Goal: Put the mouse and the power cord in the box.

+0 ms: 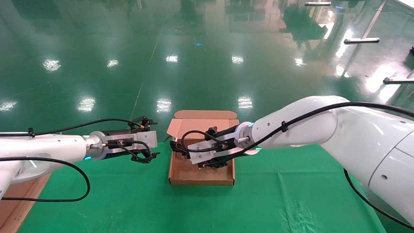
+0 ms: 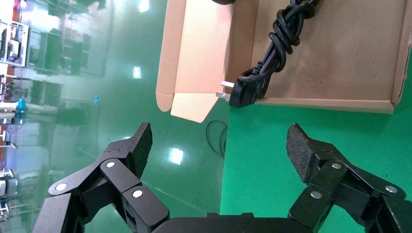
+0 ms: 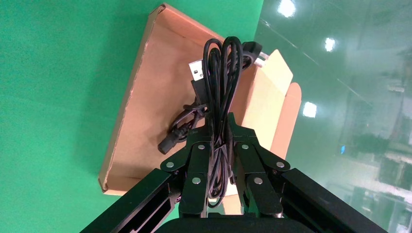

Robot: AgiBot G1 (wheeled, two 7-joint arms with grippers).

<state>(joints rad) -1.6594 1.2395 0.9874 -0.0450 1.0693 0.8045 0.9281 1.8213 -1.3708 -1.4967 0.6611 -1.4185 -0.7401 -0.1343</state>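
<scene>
Right gripper clamps mouse wire bundle over box; power cord inside. Next you lower, release. Left gripper idle, spread.

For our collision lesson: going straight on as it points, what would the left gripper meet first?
The open left gripper would likely meet the box's near wall, by the power cord's plug; height is unclear.

The head camera looks forward and down from above, both arms reaching in from the sides toward each other over the green table. Each wrist camera sits just behind its own fingers, looking along them from close range. All three views share the box, which lies at twelve o'clock from the head.
</scene>
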